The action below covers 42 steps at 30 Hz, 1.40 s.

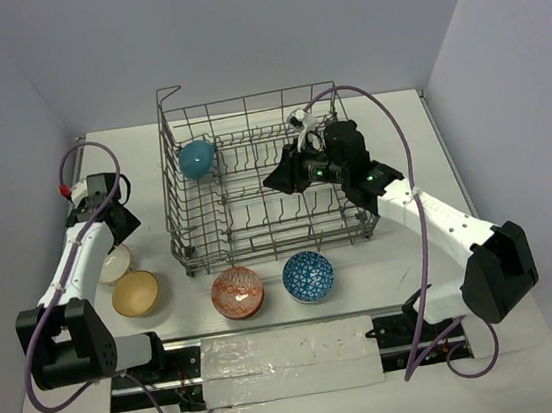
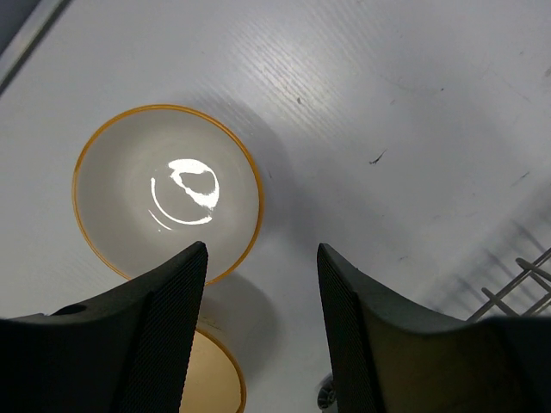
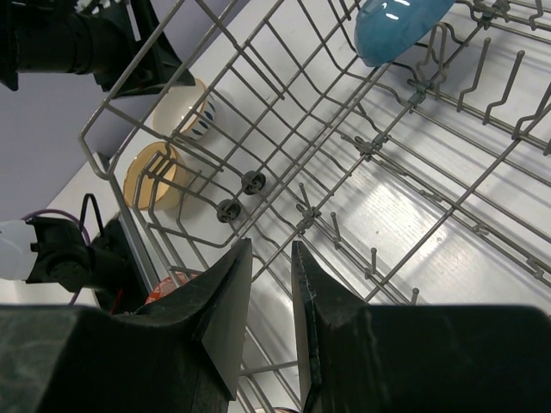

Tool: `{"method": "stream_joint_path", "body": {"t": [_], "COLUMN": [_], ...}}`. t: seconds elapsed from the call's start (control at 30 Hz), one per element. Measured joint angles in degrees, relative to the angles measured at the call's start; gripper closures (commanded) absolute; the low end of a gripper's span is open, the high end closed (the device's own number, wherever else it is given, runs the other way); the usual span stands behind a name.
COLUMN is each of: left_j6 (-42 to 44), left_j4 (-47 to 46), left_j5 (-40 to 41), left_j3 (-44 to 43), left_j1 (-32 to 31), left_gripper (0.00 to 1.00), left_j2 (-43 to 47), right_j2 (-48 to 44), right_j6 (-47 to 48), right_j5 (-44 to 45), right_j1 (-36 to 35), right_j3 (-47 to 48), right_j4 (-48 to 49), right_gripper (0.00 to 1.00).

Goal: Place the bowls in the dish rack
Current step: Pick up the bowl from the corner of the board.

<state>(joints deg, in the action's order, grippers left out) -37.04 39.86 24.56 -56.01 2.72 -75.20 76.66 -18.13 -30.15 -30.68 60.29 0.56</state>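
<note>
The left arm's fingers are hovering wide apart and empty above a white bowl with an orange rim, which is sitting mouth-up on the bench. In the left wrist view this bowl is lying ahead of the fingers and off to one side, so only its near rim is falling under the gap. Being round, it is offering no long axis to line up with. A tan bowl is sitting just beside it.

The dish rack is standing to the right of these bowls, its long side running left to right across the bench. The left arm is the nearer one here.

The right arm's fingers are hanging above the rack, parted only narrowly and holding nothing. A teal bowl is propped among the tines at the rack's far left. A red patterned bowl and a blue patterned bowl are sitting in front of the rack.
</note>
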Motion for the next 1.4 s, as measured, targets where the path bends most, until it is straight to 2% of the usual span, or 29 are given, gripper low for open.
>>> {"method": "stream_joint_path", "body": {"t": [0.37, 1.4], "left_j6": [0.98, 1.86], "left_j4": [-0.55, -3.72], "left_j5": [-4.24, -4.31], "left_j3": [1.2, 1.51], "left_j1": [0.98, 1.22], "left_gripper": [0.41, 0.52], "left_j2": [-4.85, -10.8], "right_j2": [0.02, 1.53], "right_j6": [-0.04, 0.0], "right_j5": [-0.57, -0.92], "right_j1": [0.35, 0.52], "right_j3": [-0.66, -0.66], "right_j4": [0.35, 0.33], "right_gripper": [0.67, 0.67]}}
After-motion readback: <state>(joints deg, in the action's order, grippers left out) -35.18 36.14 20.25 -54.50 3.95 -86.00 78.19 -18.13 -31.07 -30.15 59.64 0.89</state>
